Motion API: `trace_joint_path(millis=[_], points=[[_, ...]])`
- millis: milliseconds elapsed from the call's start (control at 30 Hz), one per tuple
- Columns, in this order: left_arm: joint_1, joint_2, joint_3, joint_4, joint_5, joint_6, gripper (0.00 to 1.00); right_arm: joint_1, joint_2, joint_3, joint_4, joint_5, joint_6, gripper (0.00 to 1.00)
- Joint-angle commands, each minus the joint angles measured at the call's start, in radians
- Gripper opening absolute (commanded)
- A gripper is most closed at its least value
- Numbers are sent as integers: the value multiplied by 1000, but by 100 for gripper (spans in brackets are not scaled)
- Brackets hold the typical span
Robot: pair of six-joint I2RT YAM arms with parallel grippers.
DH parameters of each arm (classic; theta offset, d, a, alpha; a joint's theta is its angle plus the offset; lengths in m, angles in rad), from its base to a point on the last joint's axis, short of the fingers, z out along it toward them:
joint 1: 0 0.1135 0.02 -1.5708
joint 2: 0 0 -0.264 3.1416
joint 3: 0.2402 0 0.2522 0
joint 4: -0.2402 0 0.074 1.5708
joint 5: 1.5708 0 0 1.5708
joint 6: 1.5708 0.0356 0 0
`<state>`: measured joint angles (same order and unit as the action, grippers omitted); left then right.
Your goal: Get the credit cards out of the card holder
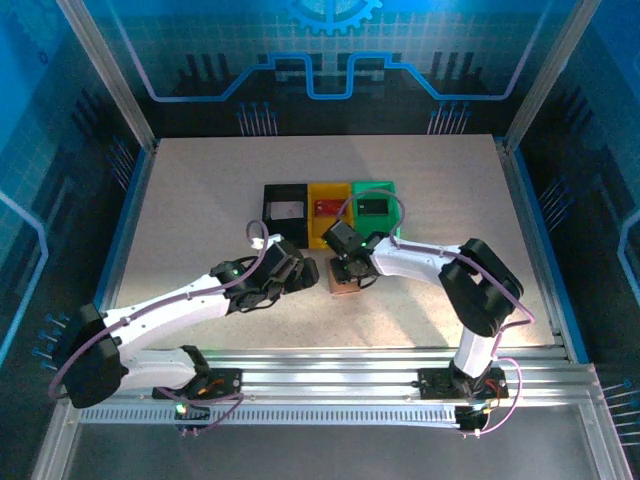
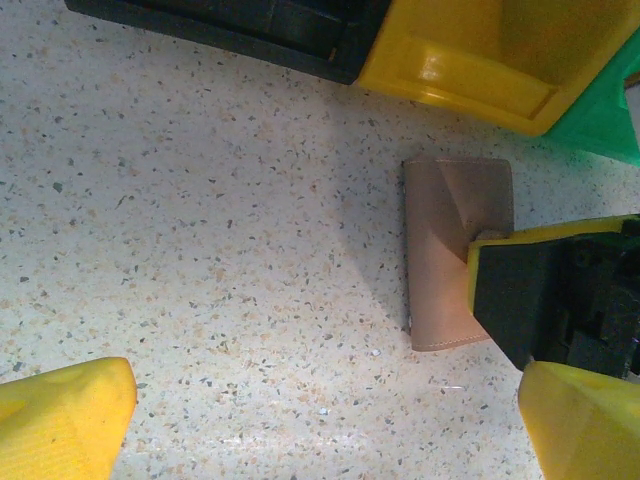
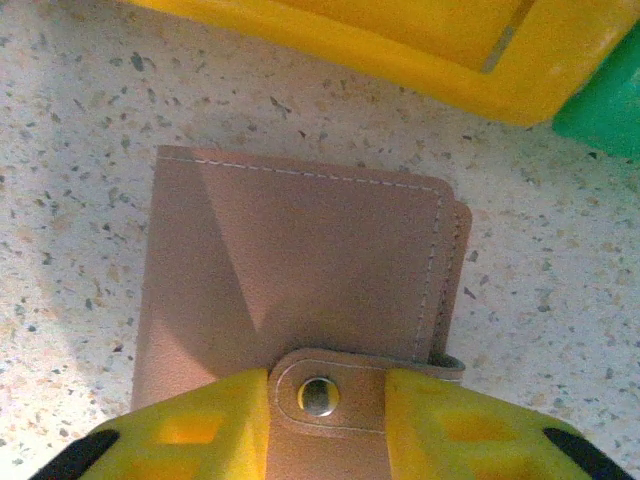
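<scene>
Stitched tan leather card holder point(image 3: 300, 250)

- This is a robotics lab test cell: a speckled, stone-look worktop point(image 1: 200, 200) is fenced in by an aluminium extrusion frame point(image 1: 105, 70).
- Blue backdrop panels point(image 1: 60, 150) wall in the back and both sides. They are printed with grid lines, circuit-style traces and a gear emblem point(image 1: 335, 10).
- Two white-and-black robot arms, the left arm point(image 1: 170, 305) and the right arm point(image 1: 480, 290), are bolted to a slotted aluminium rail point(image 1: 330, 385) at the near edge.
- Purple cables point(image 1: 70, 360) loop from the arm bases.
- A black bin point(image 1: 285, 210), a yellow bin point(image 1: 327, 213) and a green bin point(image 1: 373, 208) sit in a row on the worktop.
- Bright light falls on the worktop, and the surrounding panels are dim blue.
</scene>
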<state>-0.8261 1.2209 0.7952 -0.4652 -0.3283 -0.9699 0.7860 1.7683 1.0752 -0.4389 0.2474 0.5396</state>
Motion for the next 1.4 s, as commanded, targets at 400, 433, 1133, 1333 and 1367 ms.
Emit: trace_joint_path(millis=[400, 433, 1133, 1333, 1367], points=[[-15, 18, -53, 42, 7, -32, 99, 14, -80, -101, 38, -120, -27, 14], [-18, 21, -55, 47, 7, -34, 99, 17, -87, -103, 40, -125, -27, 12], [-93, 216, -7, 115, 22, -98, 99, 18, -214, -122, -3, -121, 16, 31], [-106, 247, -31, 144, 27, -129, 99, -3, -167, -69, -29, -130, 24, 40], [-109, 251, -33, 148, 28, -132, 99, -3, -157, -62, -29, -130, 23, 40]])
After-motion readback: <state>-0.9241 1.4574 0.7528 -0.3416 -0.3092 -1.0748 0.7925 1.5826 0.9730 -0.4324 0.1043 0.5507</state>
